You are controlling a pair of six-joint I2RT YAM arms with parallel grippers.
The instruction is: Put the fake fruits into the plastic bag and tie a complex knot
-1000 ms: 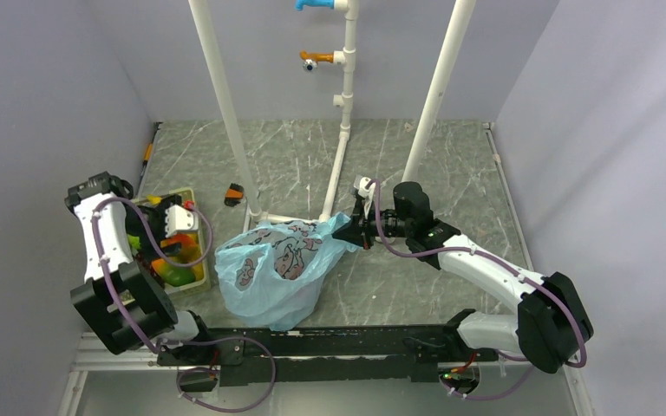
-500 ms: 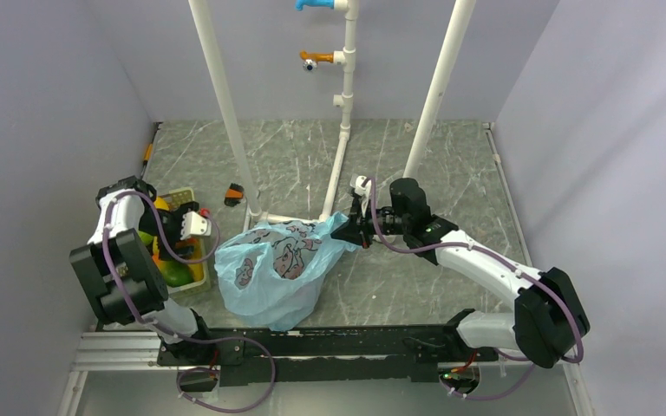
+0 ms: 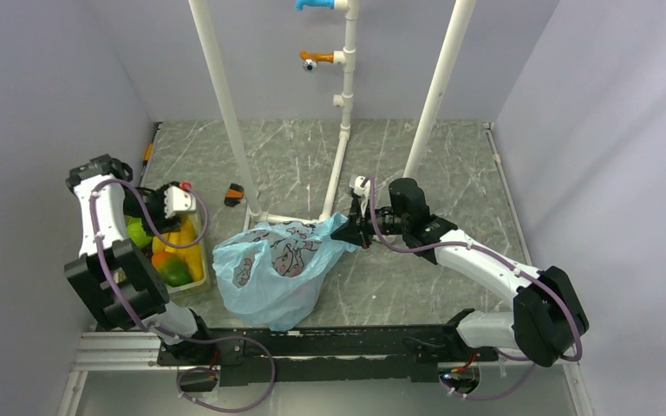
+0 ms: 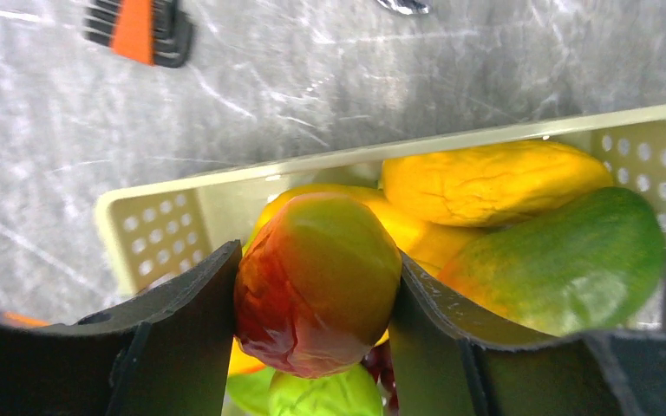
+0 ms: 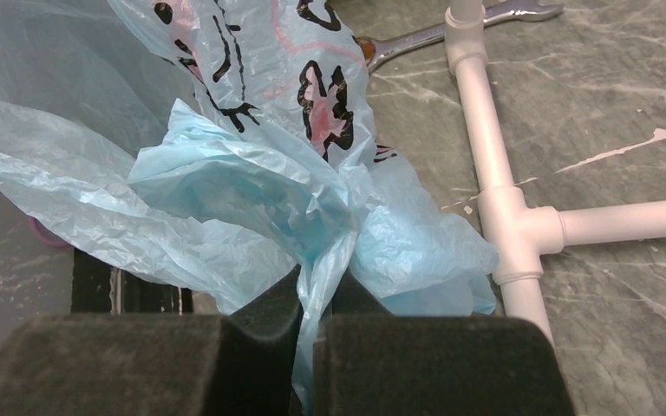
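My left gripper is shut on a red and orange-green mango and holds it just above the cream basket. It also shows in the top view. More fruits lie in the basket: a yellow one, a green-orange mango and a light green one. The light-blue plastic bag lies in the middle of the floor. My right gripper is shut on a bunched edge of the bag, at the bag's right end. No knot shows.
White pipe frame stands behind the bag, with a T-joint close to my right gripper. A wrench lies by the pipe. An orange-black clip lies on the floor to the right of the basket.
My left arm shut its jaws on the mango and moved back a little. The right gripper and the bag have hardly moved.
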